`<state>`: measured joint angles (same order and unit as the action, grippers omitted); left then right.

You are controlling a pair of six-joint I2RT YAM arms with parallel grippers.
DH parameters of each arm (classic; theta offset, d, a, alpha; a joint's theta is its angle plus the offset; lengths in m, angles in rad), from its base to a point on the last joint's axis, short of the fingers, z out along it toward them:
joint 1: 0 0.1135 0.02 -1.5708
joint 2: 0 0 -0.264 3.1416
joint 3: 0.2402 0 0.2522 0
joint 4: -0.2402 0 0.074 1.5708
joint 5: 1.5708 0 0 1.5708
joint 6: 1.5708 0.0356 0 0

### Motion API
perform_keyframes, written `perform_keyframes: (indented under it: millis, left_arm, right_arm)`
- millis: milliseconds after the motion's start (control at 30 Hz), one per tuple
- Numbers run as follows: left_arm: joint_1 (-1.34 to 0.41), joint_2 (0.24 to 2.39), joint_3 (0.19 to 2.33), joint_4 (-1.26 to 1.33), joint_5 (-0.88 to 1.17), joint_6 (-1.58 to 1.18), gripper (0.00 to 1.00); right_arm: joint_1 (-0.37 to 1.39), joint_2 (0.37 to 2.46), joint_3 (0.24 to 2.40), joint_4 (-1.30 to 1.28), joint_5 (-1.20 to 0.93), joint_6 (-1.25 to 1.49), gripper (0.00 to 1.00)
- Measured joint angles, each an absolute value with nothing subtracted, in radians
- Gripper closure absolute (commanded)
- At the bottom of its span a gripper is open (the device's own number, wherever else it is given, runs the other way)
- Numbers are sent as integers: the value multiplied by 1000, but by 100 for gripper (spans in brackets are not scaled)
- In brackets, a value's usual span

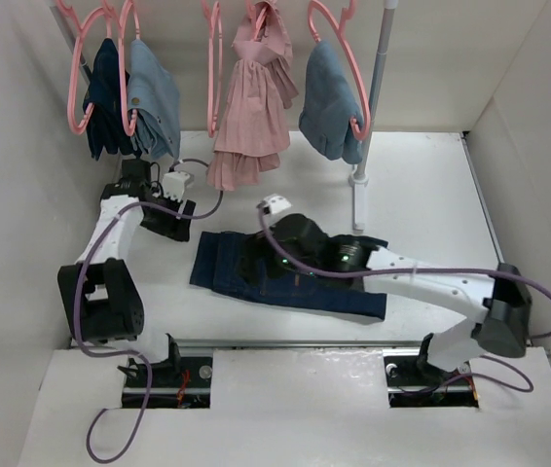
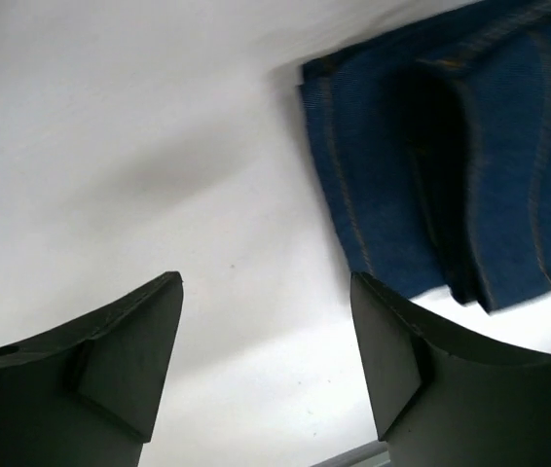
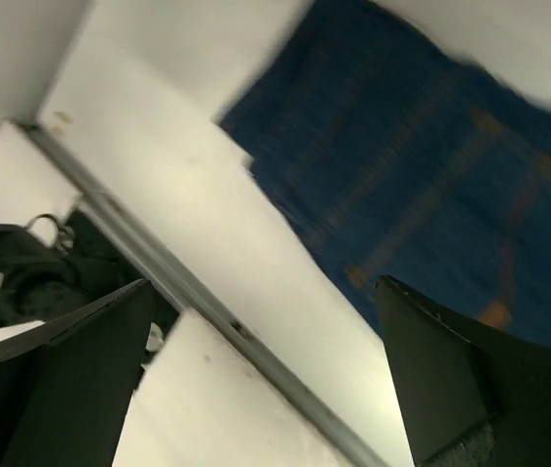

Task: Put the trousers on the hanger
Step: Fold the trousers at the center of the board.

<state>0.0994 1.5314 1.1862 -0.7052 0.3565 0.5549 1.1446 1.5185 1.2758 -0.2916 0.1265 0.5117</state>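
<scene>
The dark navy trousers [image 1: 225, 265] lie folded flat across the middle of the table. My right gripper [image 1: 264, 255] hovers over their left half, open and holding nothing. In the right wrist view the trousers [image 3: 422, 165] fill the upper right, and the right gripper [image 3: 266, 282] frames bare table and the front rail. My left gripper [image 1: 172, 220] sits just left of the trousers, open and empty. In the left wrist view, the left gripper [image 2: 266, 282] is over bare table with a trouser end [image 2: 509, 146] at upper right. An empty pink hanger [image 1: 214, 78] hangs on the back rail.
Other pink hangers on the rail carry a dark garment [image 1: 105, 97], a light denim garment [image 1: 154, 97], a pink dress [image 1: 251, 107] and another denim piece [image 1: 329, 102]. The rack's pole [image 1: 371, 117] stands at back right. White walls close in both sides.
</scene>
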Motion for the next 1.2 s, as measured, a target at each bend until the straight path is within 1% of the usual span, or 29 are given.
perform_keyframes:
  millis: [33,100,167,200,233,300,400,500,600,633,667,767,800,833,867,900,933,1000,1033,1200]
  left_arm:
    - [98,1513,1185,-714,374,568,32]
    - [86,1498,1181,-725,397,585,28]
    - [52,1504,1160,-723,415,586,27]
    - [29,1510,1144,-723,422,581,7]
    - [1,1520,1126,-719,428,578,4]
    - [-52,1538,1085,-711,438,558,4]
    - [-112,1564,1039,-696,437,538,2]
    - [-139,1589,1029,-686,437,520,2]
    - [-162,1608,1029,-652,422,495,2]
    - [-171,1621,1029,-639,414,488,5]
    - [-179,1638,1030,-628,411,481,13]
    - [-202,1692,1050,-625,401,466,28]
    - [-207,1694,1053,-618,405,465,38]
    - [-210,1700,1056,-616,407,463,44]
    - [-216,1705,1056,-613,408,461,58]
    - [-220,1707,1056,-612,409,459,59]
    - [-224,1707,1056,-612,410,463,74]
    - [-229,1707,1056,-612,410,459,96]
    - [-229,1707,1056,-611,412,464,100]
    - [-229,1707,1071,-634,411,466,100]
  right_arm:
    - [1122,1477,1230,-304,131,550,0]
    - [1074,1416,1134,-343,138,629,0]
    - [1017,1365,1031,-376,137,711,0]
    - [977,1338,977,-407,143,756,0]
    - [931,1308,925,-443,154,797,0]
    - [844,1234,843,-519,181,865,0]
    - [748,1113,790,-606,216,924,0]
    - [671,1015,769,-624,224,947,0]
    - [561,969,721,-615,217,947,0]
    - [523,969,698,-609,208,945,0]
    - [488,974,672,-599,195,942,0]
    - [402,1015,609,-565,141,935,0]
    - [381,1031,598,-553,125,931,0]
    - [359,1047,589,-540,105,926,0]
    - [336,1066,585,-522,84,915,0]
    - [327,1073,585,-511,76,910,0]
    - [312,1084,586,-492,63,896,0]
    - [295,1113,591,-461,44,866,0]
    - [287,1130,595,-451,39,851,0]
    - [241,1206,616,-422,-2,782,0]
